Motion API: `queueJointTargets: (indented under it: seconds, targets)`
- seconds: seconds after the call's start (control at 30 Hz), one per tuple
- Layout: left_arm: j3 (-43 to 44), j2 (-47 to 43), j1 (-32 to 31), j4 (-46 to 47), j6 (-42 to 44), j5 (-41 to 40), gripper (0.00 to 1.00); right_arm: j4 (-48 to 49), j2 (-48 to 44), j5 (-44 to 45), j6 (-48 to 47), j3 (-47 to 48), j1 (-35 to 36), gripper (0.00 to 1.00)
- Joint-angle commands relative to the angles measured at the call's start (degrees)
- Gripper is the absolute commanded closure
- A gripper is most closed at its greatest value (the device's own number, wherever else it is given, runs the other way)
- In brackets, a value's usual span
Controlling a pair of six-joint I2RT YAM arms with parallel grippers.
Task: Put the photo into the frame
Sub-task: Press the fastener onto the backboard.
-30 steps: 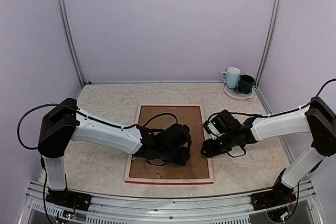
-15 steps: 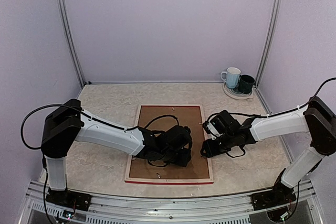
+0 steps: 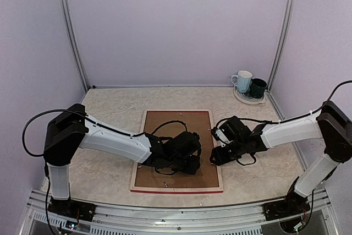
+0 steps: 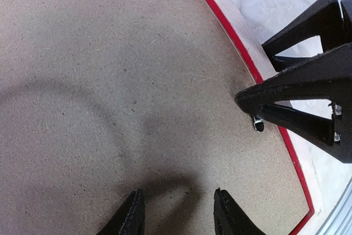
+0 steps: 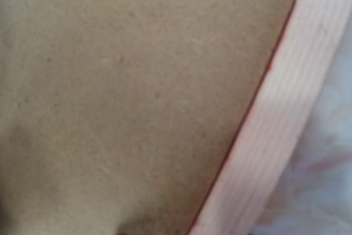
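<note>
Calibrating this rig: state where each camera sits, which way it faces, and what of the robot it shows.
Top external: fixed high behind the bases, facing down over the table; both arms, left pincer and right pincer at the frame.
Left wrist: on the left arm, facing down onto the backing board; own fingertips at bottom, right pincer at right.
Right wrist: close above board and frame edge, blurred; own fingers not clearly shown.
Shared: both wrist views show board and frame edge.
</note>
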Motion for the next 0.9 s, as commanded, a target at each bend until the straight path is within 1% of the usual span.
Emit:
queueJointTargets:
  seconds: [0.0, 0.3, 0.43, 0.6, 0.87]
  targets:
    - [-0.03, 2.54, 0.28, -0.73, -0.74, 1.33, 0.57, -5.76, 3.91, -1.68, -2.62, -2.1, 2.07, 0.56]
    - [0.02, 2.42, 0.2, -0.26, -0.89, 1.65, 0.57, -5.9, -2.88, 0.93, -1.55, 1.16, 2.05, 0.5]
    - [0.02, 2.5, 0.2, -0.3, -0.81, 1.73, 0.57, -6.21, -5.36, 1.83, -1.0, 2.12, 1.99, 0.5]
    - [-0.19, 2.45, 0.2, 0.02, -0.88, 1.95, 0.57, -6.9, -5.21, 1.41, -1.16, 1.66, 1.99, 0.51]
    - [-0.03, 2.55, -0.03, 0.27, -0.8, 2.17, 0.57, -7.46, -2.17, 2.37, -1.07, 1.05, 2.05, 0.54]
